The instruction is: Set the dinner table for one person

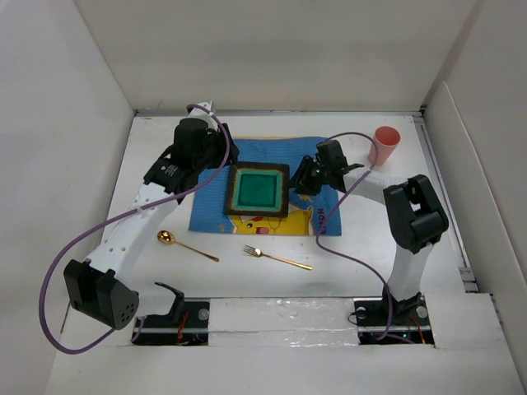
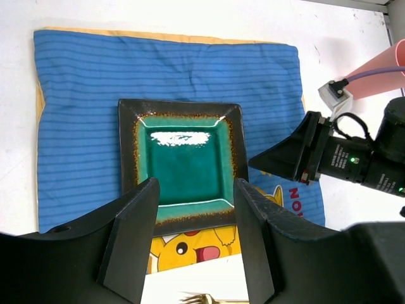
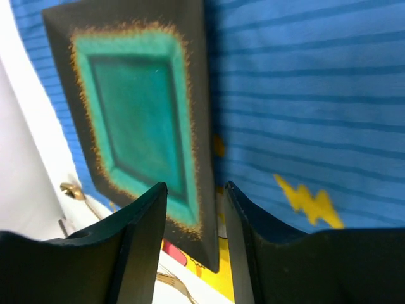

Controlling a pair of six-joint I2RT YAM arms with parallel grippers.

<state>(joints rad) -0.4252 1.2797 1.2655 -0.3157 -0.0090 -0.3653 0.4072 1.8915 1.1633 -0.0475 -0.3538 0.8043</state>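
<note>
At mat [image 3: 304,95] centre, my right claw [image 3: 195,190] sits by the plate [image 3: 139,120] rim, jaws apart, empty; glazed ceramic, likely stiff, slick, chippable: pinch rim.

Glossy glazed plate [image 2: 186,161], cloth mat [image 2: 82,95], shiny metal fork [image 1: 277,258], matt tbl [image 1: 412,271]

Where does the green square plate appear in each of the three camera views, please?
Top external: the plate lies in the middle, on the blue mat, between both arms.
Left wrist: the plate is at centre, just beyond the left fingers.
Right wrist: the plate is upper left, its dark rim running down toward the gap between the right fingers.
Shared landmark: the blue mat's stripes under the plate.
</note>
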